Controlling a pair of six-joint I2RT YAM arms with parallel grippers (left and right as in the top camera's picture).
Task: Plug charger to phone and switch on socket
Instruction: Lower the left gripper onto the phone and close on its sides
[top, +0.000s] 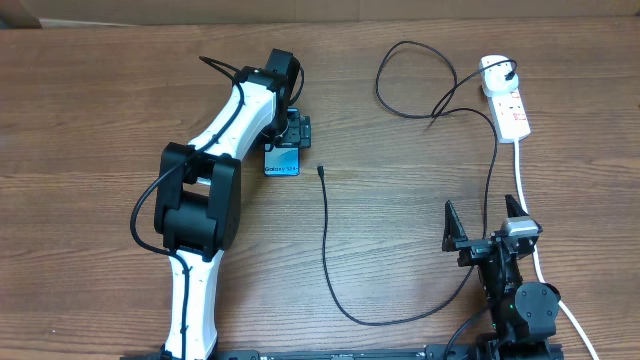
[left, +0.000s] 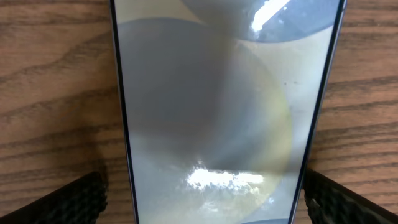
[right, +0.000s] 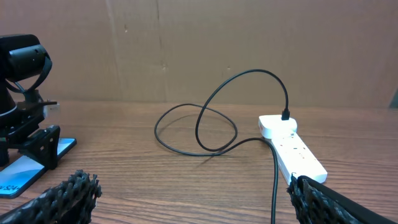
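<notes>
The phone (top: 283, 163) lies flat on the table with its "Galaxy" end showing; its far part is hidden under my left gripper (top: 290, 138). In the left wrist view the phone (left: 217, 106) fills the middle, and my left gripper (left: 204, 205) stands open astride it, one finger on each side. The charger (top: 326, 250) runs in a long loop across the table. Its plug tip (top: 320, 170) lies free just right of the phone. The socket (top: 506, 100) sits at the far right with a black plug in it. My right gripper (top: 487, 222) is open and empty, near the front right.
A thick white cord (top: 521, 180) runs from the socket toward my right arm. In the right wrist view the charger (right: 217, 118) coils to the left of the socket (right: 292, 146), with a brown wall behind. The phone (right: 25, 171) shows at far left.
</notes>
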